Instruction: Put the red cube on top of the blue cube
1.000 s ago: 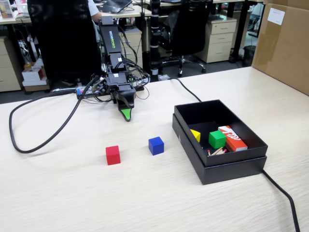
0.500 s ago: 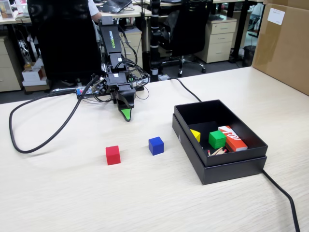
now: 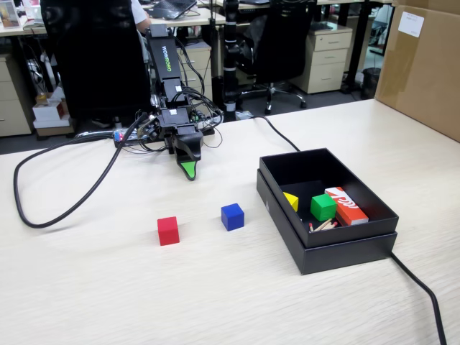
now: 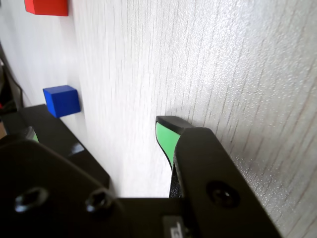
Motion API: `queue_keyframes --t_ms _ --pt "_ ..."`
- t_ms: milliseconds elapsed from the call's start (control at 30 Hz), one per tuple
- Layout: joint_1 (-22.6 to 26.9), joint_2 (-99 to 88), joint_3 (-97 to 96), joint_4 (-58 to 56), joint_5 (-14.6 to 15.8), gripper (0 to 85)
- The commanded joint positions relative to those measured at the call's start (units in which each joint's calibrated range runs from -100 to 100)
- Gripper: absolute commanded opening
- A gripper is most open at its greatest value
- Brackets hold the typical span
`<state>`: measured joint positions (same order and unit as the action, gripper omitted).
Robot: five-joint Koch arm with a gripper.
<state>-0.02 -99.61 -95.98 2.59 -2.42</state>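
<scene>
A: Where do the two blocks sit?

B: In the fixed view the small matte red cube (image 3: 168, 231) lies on the pale wood-grain table (image 3: 86, 287), nearer the camera than the arm and slightly left of it. The small matte dark-blue cube (image 3: 232, 216) stands to its right, near but clearly apart. Further right is an open black cardboard box (image 3: 327, 244) holding a green cube (image 3: 323, 207), a yellow piece (image 3: 291, 201) and a red-orange and white carton (image 3: 347, 205).

A: How would the red one handle?

B: I judge it light, stiff and not fragile; the matte faces should give decent grip. Take it across two opposite side faces, about mid-height, leaving the underside free to land flat on the blue one.

A: And the pincer?

B: The black gripper with green-lined tips (image 3: 189, 171) points down at the table, on the far side of both cubes, touching neither. It holds nothing. In the wrist view only one green-faced finger (image 4: 167, 136) shows clearly, so I cannot tell how wide the jaws stand.
</scene>
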Motion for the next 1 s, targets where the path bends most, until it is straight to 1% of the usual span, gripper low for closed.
queue_keyframes --t_ms 0,133,333,467,567,600,667,800,967 --pt "-0.4 0.3 2.1 -5.3 0.1 48.0" --pt "-1.3 0.8 8.5 -12.7 0.2 48.4" --pt "-2.1 1.9 24.5 -29.9 1.8 47.7" --pt "-2.7 7.4 34.8 -35.3 2.2 47.5" --pt "-3.3 14.0 43.9 -41.2 2.6 47.3" --pt "-3.7 19.9 52.1 -47.4 3.0 47.3" --pt "-4.0 27.0 61.2 -52.9 3.5 47.2" --pt "-4.9 41.7 76.2 -59.5 3.9 47.2" --pt "-6.4 55.8 88.5 -62.4 3.5 47.3"
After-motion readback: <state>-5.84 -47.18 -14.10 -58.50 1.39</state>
